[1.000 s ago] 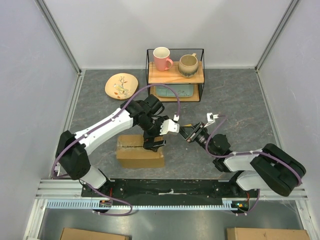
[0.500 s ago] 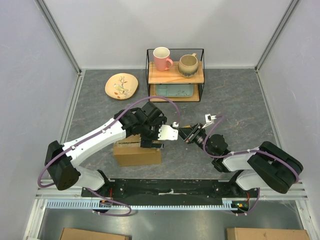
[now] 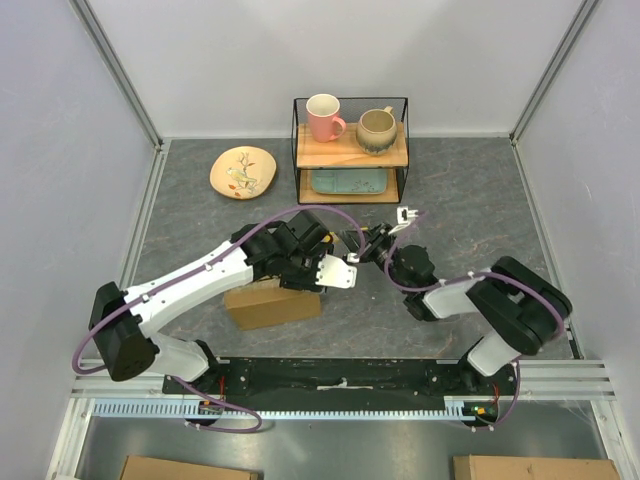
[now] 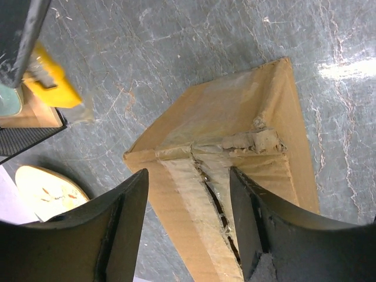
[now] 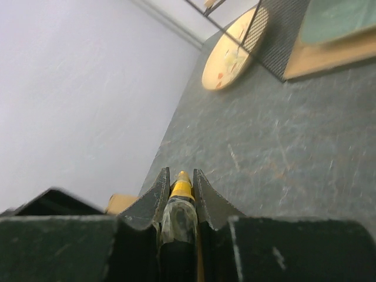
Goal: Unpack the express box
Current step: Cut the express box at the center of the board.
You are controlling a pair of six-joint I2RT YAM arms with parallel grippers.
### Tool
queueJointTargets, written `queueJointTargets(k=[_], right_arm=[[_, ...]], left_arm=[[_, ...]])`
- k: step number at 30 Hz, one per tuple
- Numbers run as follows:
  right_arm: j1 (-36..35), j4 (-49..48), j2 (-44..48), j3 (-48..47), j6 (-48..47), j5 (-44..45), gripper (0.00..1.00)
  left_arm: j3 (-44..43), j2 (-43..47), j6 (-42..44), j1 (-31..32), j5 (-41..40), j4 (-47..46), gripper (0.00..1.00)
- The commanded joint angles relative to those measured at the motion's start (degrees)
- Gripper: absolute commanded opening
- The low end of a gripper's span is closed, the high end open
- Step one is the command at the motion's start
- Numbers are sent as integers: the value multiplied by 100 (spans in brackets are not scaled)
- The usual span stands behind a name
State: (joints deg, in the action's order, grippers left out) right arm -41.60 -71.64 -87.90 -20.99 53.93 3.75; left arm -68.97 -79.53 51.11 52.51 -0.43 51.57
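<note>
A cream, round ceramic plate (image 3: 243,172) with a painted motif lies back-left on the grey stone-patterned table (image 3: 470,190). Nearer the front, the brown cardboard express box (image 3: 265,306) sits partly hidden under the left arm. Only the left wrist view shows its taped top seam torn ragged, the left gripper (image 4: 188,176) above it, jaws apart. Behind stands a black wire-frame shelf (image 3: 348,148) with wooden boards. Rightward, the right gripper (image 5: 179,176) is clamped on a yellow-tipped tool (image 5: 181,187).

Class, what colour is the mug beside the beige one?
The mug is pink, seen best in the top external view.
</note>
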Motion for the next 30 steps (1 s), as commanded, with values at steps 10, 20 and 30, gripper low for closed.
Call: queueJointTargets(k=[10, 20, 30], right_arm=[[136, -1466, -2003, -1557, -93, -839, 0], [-260, -1722, -2494, -2057, -770, -806, 0], [-322, -1906, -2988, -2454, -998, -1130, 0]], left_arm=[[-82, 543, 259, 40, 1237, 943, 68], [-512, 675, 259, -48, 614, 934, 73], [-180, 842, 347, -637, 552, 767, 75]])
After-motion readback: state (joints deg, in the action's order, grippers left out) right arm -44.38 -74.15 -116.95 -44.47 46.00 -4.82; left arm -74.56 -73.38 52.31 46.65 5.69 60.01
